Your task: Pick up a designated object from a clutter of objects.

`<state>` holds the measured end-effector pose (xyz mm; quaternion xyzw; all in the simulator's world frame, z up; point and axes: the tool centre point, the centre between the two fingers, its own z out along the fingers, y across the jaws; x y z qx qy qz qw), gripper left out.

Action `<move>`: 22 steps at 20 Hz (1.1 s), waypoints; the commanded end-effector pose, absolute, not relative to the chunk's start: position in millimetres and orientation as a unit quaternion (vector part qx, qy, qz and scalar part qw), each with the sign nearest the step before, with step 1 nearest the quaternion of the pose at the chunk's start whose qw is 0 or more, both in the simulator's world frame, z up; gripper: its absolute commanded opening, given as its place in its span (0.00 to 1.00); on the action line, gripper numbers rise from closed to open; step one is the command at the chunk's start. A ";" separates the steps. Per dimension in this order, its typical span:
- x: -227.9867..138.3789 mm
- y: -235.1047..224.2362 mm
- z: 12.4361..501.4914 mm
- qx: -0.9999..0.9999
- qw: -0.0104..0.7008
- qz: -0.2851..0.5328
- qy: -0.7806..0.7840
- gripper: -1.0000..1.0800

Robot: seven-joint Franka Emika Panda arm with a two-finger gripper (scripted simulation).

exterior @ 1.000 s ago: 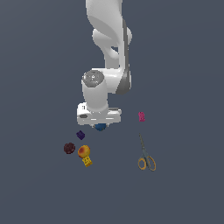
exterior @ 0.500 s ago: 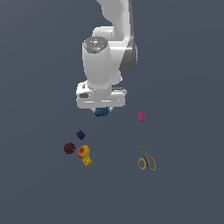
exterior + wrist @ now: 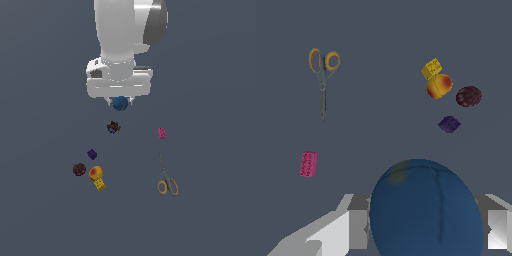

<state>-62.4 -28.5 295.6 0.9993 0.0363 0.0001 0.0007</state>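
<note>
Fingers (image 3: 119, 101) grasp the round blue ball (image 3: 120, 103), which shows no long axis or heading.

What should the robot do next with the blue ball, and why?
Probably lift a little higher, keeping the grip steady. The gripper is shut on the blue ball, which hangs clear above the dark lump and the other clutter, so it looks picked up.
</note>
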 end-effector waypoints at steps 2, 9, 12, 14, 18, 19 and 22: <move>-72.2 -22.8 330.5 0.999 0.001 0.000 0.036 0.00; -86.0 -13.1 386.8 0.999 0.001 0.000 0.036 0.00; -89.7 -10.3 403.9 0.999 0.000 0.000 0.037 0.00; -91.5 -8.7 412.9 0.999 0.000 0.000 0.037 0.00; -93.5 -6.9 424.8 0.999 0.000 0.000 0.037 0.00; -93.7 -6.5 426.5 0.999 0.000 0.000 0.037 0.00; -94.0 -6.2 428.8 0.999 0.000 0.000 0.037 0.00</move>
